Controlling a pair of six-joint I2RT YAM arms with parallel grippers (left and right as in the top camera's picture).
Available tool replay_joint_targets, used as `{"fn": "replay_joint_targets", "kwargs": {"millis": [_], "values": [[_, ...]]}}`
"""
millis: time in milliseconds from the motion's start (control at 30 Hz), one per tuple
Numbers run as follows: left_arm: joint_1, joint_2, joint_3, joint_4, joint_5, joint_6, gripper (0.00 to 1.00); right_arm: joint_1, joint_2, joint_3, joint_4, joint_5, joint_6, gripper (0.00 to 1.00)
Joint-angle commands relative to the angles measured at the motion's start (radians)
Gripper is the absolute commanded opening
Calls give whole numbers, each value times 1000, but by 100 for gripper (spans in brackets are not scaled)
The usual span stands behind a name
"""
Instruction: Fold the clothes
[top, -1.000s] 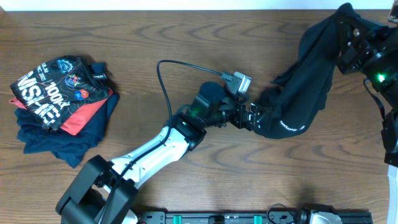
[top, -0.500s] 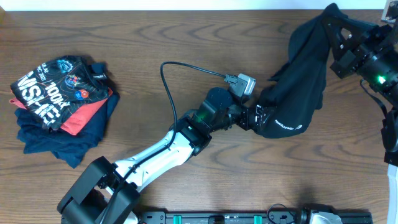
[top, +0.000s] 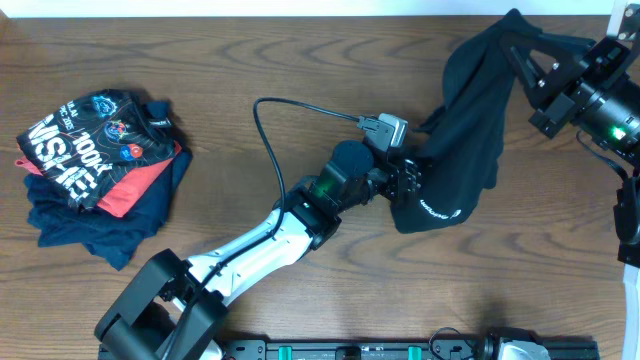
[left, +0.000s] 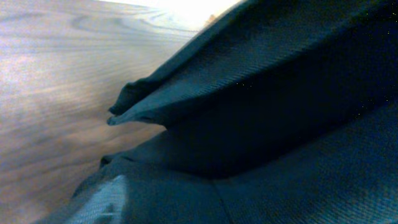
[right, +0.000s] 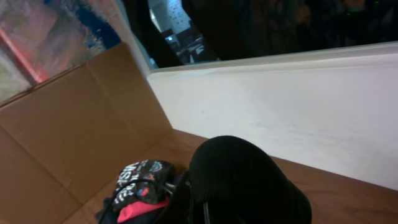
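The black polo shirt (top: 470, 110) hangs from my right gripper at the right of the table, bunched, with a small white logo near its lower end. My left gripper (top: 410, 185) is closing on its lower end, just above the table. My right gripper (top: 535, 70) is shut on its upper end, lifted at the far right. In the left wrist view dark folds of the shirt (left: 280, 124) fill the frame and hide the fingers. In the right wrist view the shirt (right: 242, 180) drapes over the fingers.
A pile of folded clothes (top: 100, 175), a black printed tee over red and navy garments, lies at the left of the wooden table (top: 300, 70). It also shows in the right wrist view (right: 140, 186). A black cable (top: 265, 130) loops above the left arm.
The right gripper has carried the shirt left and slightly down the frame, the left one began closing on the lower end. The shirt hangs steeper and more bunched.
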Motion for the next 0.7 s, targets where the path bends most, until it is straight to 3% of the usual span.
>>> {"fn": "replay_joint_targets", "kwargs": {"millis": [0,33,200,433,667], "values": [[-2,13,18,10,-18,19,19,12,-8,9,13,-39,19,1],[-1,13,18,10,-18,19,6,11,-8,9,13,-29,15,1],[36,-15,18,-92,-18,23,6,-26,-7,9,-43,126,-8,1],[246,-204,23,-370,-18,65,6,-115,43,9,-269,640,-93,1],[449,-392,122,-386,-18,128,6,-116,129,9,-290,702,-130,1]]}}
